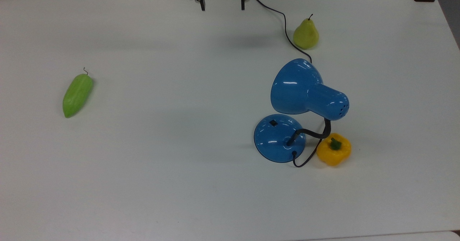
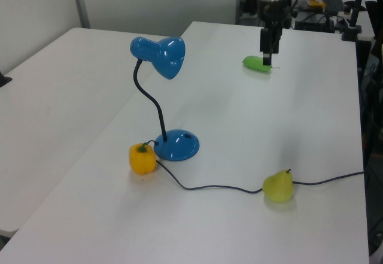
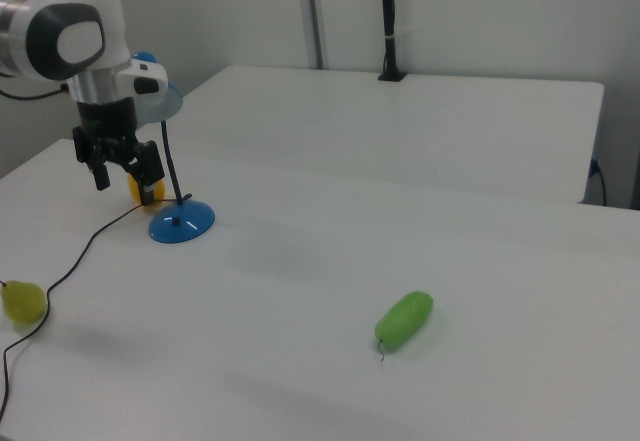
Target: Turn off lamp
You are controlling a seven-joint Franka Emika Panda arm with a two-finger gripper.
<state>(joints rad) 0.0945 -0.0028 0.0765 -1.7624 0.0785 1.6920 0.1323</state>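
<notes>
We are looking at a wide white tabletop [image 1: 161,183] carrying everything here. Our arm [image 3: 70,36] is rising white and grey at the right view's left, and it is hanging its claw [image 1: 222,7] above the tabletop's far edge in the top view, well apart from the lamp. The claw [image 3: 122,168] is standing released, its two black fingers [image 1: 243,4] spread wide and pointing down with nothing between them; in the left view it [image 2: 267,51] is hovering in front of the green vegetable.

The lamp [image 1: 305,90] is standing on the tabletop toward the top view's right, its glossy blue shade tipped over the round blue base [image 1: 276,138], with a black gooseneck curving between them. A small black switch [image 1: 274,123] is sitting on the base, untouched. The black cord [image 1: 287,36] is running from the base across the tabletop, passing just beside the pear.

A green vegetable [image 1: 77,94] is lying alone well off at the top view's left. A yellow-green pear [image 1: 306,34] is standing near the far edge, beyond the shade. A yellow bell pepper [image 1: 334,149] is sitting just beside the base, close against the looping cord.
</notes>
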